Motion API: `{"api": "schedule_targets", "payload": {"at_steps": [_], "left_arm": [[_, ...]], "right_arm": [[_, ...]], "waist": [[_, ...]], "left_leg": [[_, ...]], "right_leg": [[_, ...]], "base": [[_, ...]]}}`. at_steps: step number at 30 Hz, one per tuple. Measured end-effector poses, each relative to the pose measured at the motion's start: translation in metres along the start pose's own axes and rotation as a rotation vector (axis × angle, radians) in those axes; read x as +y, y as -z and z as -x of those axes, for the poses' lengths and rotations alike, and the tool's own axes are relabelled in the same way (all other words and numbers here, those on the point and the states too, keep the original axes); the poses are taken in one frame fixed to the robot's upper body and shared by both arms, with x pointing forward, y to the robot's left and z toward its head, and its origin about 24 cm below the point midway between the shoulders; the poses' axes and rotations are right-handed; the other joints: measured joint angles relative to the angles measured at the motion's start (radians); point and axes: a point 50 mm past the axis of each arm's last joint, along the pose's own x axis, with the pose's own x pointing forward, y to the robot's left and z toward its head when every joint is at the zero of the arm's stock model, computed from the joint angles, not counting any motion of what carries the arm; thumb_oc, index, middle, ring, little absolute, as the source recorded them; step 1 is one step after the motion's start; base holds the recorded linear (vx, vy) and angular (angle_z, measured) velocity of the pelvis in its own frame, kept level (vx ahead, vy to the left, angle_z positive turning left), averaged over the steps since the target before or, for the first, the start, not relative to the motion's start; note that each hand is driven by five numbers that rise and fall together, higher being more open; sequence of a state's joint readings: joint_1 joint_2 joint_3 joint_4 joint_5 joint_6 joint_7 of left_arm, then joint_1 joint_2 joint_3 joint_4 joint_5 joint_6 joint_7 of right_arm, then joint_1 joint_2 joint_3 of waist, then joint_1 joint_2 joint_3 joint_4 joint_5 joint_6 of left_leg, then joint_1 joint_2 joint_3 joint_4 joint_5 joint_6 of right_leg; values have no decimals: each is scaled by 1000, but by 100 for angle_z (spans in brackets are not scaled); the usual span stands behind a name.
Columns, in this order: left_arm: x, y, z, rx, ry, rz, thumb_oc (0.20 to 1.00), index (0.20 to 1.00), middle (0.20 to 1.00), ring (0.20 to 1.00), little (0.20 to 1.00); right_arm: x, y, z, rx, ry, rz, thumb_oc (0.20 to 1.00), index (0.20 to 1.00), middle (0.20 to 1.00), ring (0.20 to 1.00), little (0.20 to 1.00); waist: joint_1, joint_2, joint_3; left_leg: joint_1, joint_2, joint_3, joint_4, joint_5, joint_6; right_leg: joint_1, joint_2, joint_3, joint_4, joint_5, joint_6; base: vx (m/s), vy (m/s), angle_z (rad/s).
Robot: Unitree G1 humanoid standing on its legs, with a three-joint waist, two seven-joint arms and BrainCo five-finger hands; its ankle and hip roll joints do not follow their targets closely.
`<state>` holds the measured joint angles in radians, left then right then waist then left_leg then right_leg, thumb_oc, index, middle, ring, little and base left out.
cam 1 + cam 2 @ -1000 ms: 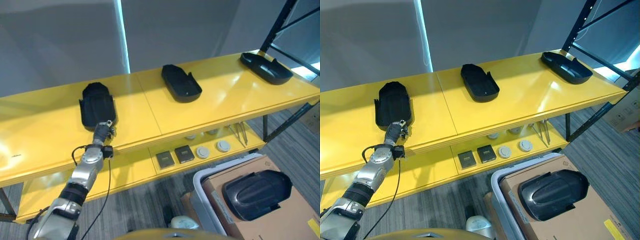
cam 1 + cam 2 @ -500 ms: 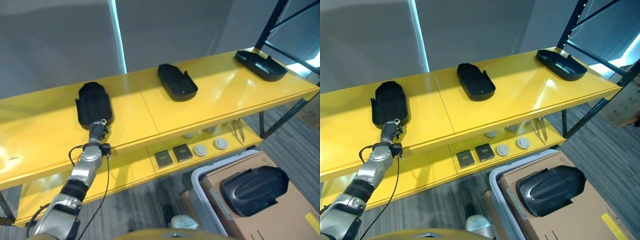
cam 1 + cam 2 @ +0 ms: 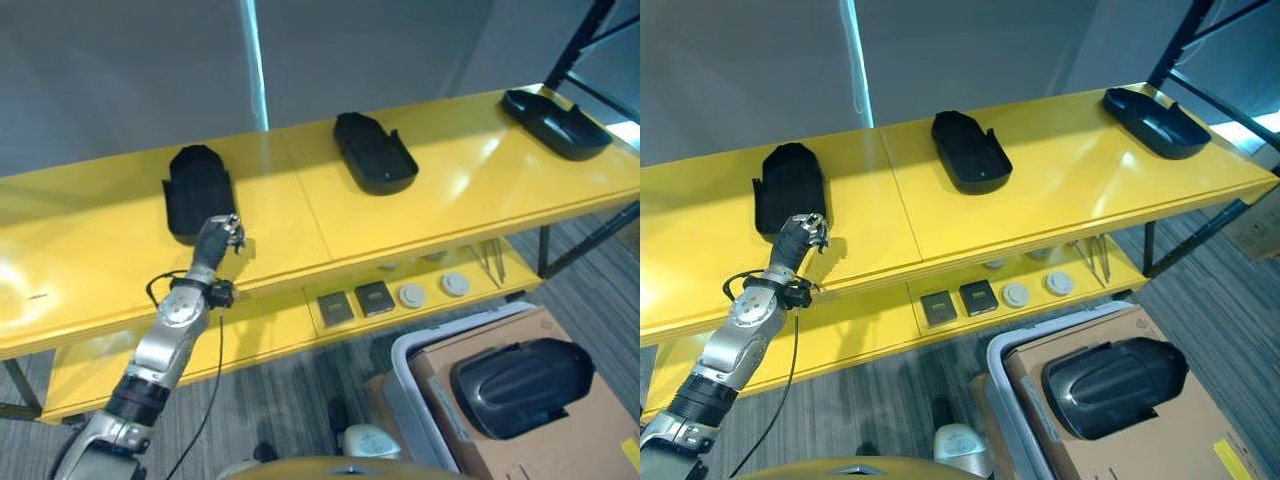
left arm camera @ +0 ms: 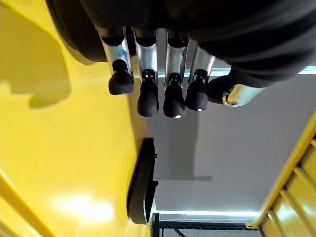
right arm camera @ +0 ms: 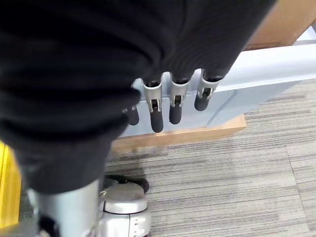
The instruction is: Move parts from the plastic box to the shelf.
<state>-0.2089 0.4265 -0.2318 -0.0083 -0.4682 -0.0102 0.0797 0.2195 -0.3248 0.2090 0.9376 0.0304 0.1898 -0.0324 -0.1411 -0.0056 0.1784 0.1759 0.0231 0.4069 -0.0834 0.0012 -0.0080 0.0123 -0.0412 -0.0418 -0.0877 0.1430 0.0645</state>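
Three black moulded parts lie on the yellow shelf point(image 3: 300, 225): one at the left point(image 3: 195, 190), one in the middle point(image 3: 375, 152), one at the far right point(image 3: 555, 110). My left hand point(image 3: 217, 238) hovers at the near right corner of the left part, closed and holding nothing; the left wrist view shows its fingers point(image 4: 148, 94) over the shelf top. Another black part point(image 3: 520, 385) rests on cardboard inside the grey plastic box point(image 3: 402, 362) at the lower right. My right hand point(image 5: 163, 106) hangs open over the floor beside the box wall point(image 5: 256, 74).
The lower shelf level holds two dark square pieces point(image 3: 355, 303), white round discs point(image 3: 432, 290) and a thin metal tool point(image 3: 490, 258). A dark rack upright point(image 3: 580, 45) rises at the right end. Grey carpet point(image 3: 290, 400) lies between the shelf and the box.
My left hand has come off the near end of the left part and sits a little to its right, fingers closed. The head camera has shifted.
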Motion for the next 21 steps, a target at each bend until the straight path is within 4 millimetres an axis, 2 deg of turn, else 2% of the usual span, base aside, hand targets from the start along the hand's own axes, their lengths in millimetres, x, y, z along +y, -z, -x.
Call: {"api": "schedule_targets", "payload": {"at_steps": [1, 2, 3, 4, 8, 11, 13, 14, 15, 16, 17, 19, 21], "left_arm": [[-3, -5, 3, -19, 37, 5, 200, 200, 200, 200, 200], [-7, -9, 6, -33, 78, 17, 366, 366, 366, 366, 366], [-10, -10, 8, -36, 113, 35, 884, 884, 884, 884, 884], [-11, -10, 9, -37, 131, 45, 1000, 1000, 1000, 1000, 1000], [-14, -12, 16, -33, 210, 101, 1000, 1000, 1000, 1000, 1000], [-16, -11, 19, -15, 285, 110, 1000, 1000, 1000, 1000, 1000], [-13, -12, 26, -6, 327, 103, 1000, 1000, 1000, 1000, 1000], [-11, -13, 33, 6, 363, 105, 1000, 1000, 1000, 1000, 1000], [-6, -15, 37, 10, 376, 110, 1000, 1000, 1000, 1000, 1000], [-5, -12, 38, 22, 379, 123, 1000, 1000, 1000, 1000, 1000], [-8, -11, 38, 34, 400, 142, 1000, 1000, 1000, 1000, 1000], [-8, -9, 38, 51, 412, 151, 1000, 1000, 1000, 1000, 1000], [-8, -6, 38, 69, 397, 160, 1000, 1000, 1000, 1000, 1000]], "right_arm": [[-1, -2, 0, -7, 3, -10, 1000, 1000, 1000, 1000, 1000], [-2, -4, 0, -11, 8, -19, 1000, 1000, 1000, 1000, 1000], [-2, -4, 0, -8, 10, -23, 1000, 1000, 1000, 1000, 1000], [-2, -4, 0, -8, 14, -26, 1000, 1000, 1000, 1000, 1000], [-4, -1, 0, 5, 53, -40, 1000, 1000, 1000, 1000, 1000], [-3, 6, -1, 38, 73, -108, 1000, 1000, 1000, 1000, 1000], [2, 8, -1, 50, 75, -166, 1000, 1000, 1000, 1000, 1000], [6, 4, -2, 46, 65, -174, 1000, 1000, 1000, 1000, 1000], [9, -2, -3, 40, 55, -170, 1000, 1000, 1000, 1000, 1000], [10, -2, -4, 50, 53, -168, 1000, 1000, 1000, 1000, 1000], [8, -4, -5, 47, 56, -161, 1000, 1000, 1000, 1000, 1000], [4, -8, -6, 39, 63, -139, 1000, 1000, 1000, 1000, 1000], [-1, -11, -7, 23, 73, -111, 1000, 1000, 1000, 1000, 1000]], "waist": [[3, 1, 1], [5, 2, 1], [9, 3, 1], [10, 4, 2], [16, 4, 2], [8, 1, 9], [5, -11, 16], [30, -10, 18], [47, -9, 25], [55, 7, 30], [60, 15, 29], [70, 18, 27], [85, 12, 15]], "left_leg": [[-1, -2, 0, 0, -1, 2], [0, -7, -2, -1, -2, 4], [0, -11, -3, 0, -4, 7], [0, -14, -3, -1, -6, 9], [0, -41, 0, -1, -16, 22], [-4, -66, 11, 0, -19, 41], [1, -71, 52, 5, -17, 45], [-2, -50, 142, 6, -22, 56], [-7, -36, 213, -1, -26, 62], [-7, -17, 267, -1, -27, 64], [-7, 7, 325, 2, -31, 59], [-6, 36, 412, 29, -37, 49], [-9, 58, 504, 54, -44, 36]], "right_leg": [[0, -2, 0, 0, 0, 1], [0, -5, 0, 0, 1, 2], [0, -9, 1, 1, 3, 5], [0, -11, 3, 3, 4, 7], [-4, -38, 6, 0, 4, 26], [-17, -61, 15, 10, 20, 60], [-41, -56, -4, 26, 57, 80], [-71, -52, -101, 1, 96, 154], [-98, -51, -252, 71, 36, 137], [-132, -58, -360, 211, -30, 109], [-156, -69, -435, 360, -109, 112], [-154, -111, -519, 495, -196, 109], [-119, -172, -613, 535, -251, 102]], "base": [[-87, 149, -1], [-93, 154, 3], [-73, 147, 3], [-53, 112, 1], [-73, 140, -1], [-96, 89, -10], [-127, 82, -62], [-125, 88, -158], [-141, 75, -189], [-189, 21, -176], [-165, -8, -152], [-112, -62, -147], [-30, -179, -154]]}}
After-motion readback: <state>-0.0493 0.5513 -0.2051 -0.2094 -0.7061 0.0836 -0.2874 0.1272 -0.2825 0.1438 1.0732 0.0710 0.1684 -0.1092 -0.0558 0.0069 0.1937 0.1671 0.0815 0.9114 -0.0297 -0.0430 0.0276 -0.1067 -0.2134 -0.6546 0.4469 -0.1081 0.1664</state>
